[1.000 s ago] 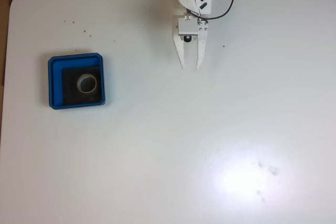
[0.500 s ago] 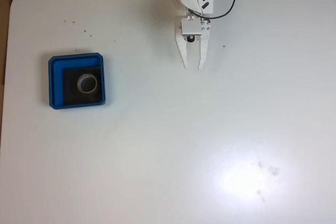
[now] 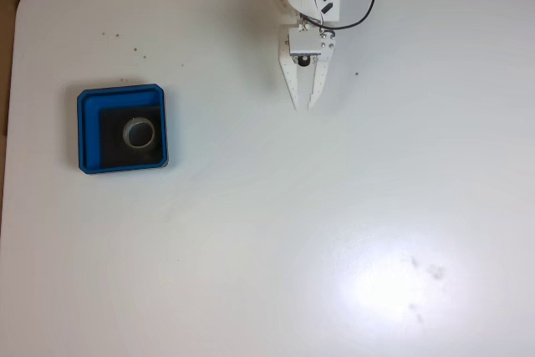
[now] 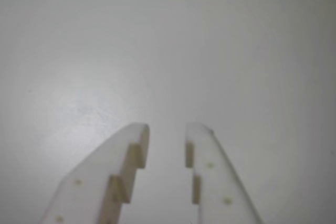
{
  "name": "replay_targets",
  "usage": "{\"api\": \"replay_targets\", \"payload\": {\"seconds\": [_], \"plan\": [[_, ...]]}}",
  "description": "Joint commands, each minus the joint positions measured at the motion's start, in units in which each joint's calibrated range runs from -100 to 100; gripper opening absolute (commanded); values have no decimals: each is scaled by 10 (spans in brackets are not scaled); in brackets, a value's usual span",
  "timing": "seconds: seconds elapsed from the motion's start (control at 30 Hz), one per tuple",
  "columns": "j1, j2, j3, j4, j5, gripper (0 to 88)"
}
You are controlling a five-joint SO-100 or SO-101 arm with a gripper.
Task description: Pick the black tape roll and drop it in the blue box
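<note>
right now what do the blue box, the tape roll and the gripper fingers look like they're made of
Blue box: likely moulded plastic, with even bright colour, rounded corners and a black floor, possibly an insert.
Black tape roll, lying in the box: dark wound tape around a pale inner rim, maybe a cardboard core; too small to be sure.
Gripper fingers: matt white plastic with stepped pads, possibly 3D printed.

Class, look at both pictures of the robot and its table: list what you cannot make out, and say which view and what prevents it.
1. Arm behind the gripper: cut off by the top edge in the fixed view.
2. Black tape roll: its dark outer band blends into the black floor of the blue box in the fixed view.
3. Dark specks on the table: too small to identify.
4. Wrist view: soft blur; the gripper is cut off by the bottom edge.
</note>
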Motion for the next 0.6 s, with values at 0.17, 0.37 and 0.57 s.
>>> {"api": "replay_targets", "payload": {"seconds": [0.17,0.37,0.57], "plan": [[-4,-7,7,-19,1,6],[-20,-7,6,-21,3,6],[-20,-7,6,-27,15,6]]}}
